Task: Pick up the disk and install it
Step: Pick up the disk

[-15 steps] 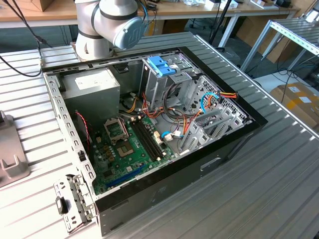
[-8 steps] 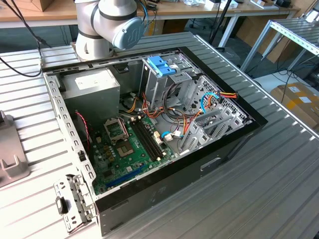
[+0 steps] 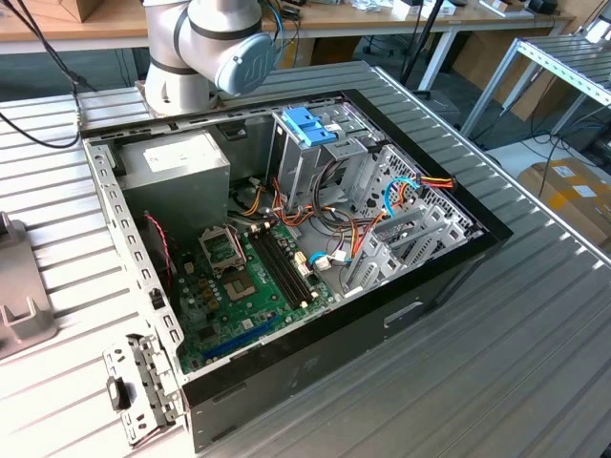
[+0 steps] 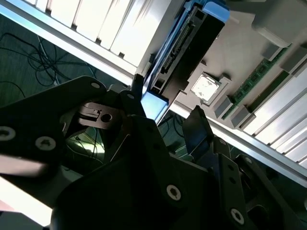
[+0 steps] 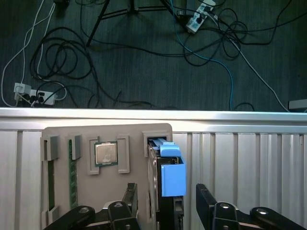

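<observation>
End effector (image 5: 167, 189) splayed astride the upright disk (image 5: 172, 176), apparently clear.

One gripper (image 5: 166, 189) with two jaws. Between the jaws stands one disk (image 5: 171, 175). Just outside the jaws, one grey holder plate (image 5: 110, 132) carries one processor chip (image 5: 105, 153) and two green memory sticks (image 5: 73, 172). Beyond the bench (image 5: 249, 158) edge ahead of the jaws, two white power strips (image 5: 29, 91) (image 5: 197, 13) lie on the floor. The exterior view shows one open computer case (image 3: 382, 324) holding one motherboard (image 3: 239, 286), one grey power supply box (image 3: 177, 167) and one blue-topped drive cage (image 3: 310, 143).
</observation>
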Motion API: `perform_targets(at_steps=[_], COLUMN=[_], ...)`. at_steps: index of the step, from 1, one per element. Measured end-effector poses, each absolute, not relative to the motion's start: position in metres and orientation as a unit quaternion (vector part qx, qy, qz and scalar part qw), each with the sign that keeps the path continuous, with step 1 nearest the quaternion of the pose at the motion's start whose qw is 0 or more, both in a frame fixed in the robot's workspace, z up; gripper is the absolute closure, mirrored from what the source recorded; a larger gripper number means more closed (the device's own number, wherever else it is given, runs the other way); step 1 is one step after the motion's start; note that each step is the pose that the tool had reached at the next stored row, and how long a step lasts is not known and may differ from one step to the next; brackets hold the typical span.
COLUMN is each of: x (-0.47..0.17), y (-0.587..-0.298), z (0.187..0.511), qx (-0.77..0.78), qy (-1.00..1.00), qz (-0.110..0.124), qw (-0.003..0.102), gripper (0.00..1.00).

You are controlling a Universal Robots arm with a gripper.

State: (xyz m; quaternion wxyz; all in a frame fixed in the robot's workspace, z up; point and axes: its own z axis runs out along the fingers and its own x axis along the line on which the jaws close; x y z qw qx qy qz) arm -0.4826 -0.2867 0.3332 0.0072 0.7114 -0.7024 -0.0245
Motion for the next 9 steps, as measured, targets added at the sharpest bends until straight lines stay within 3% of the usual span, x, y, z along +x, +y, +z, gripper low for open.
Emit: perform_targets(at_steps=[9], x=[-0.4834], y=[-0.2867], z=[0.3298], qx=[0.711], qy=[-0.702], qz=[-0.024], qw=[0.007], gripper=[0.40])
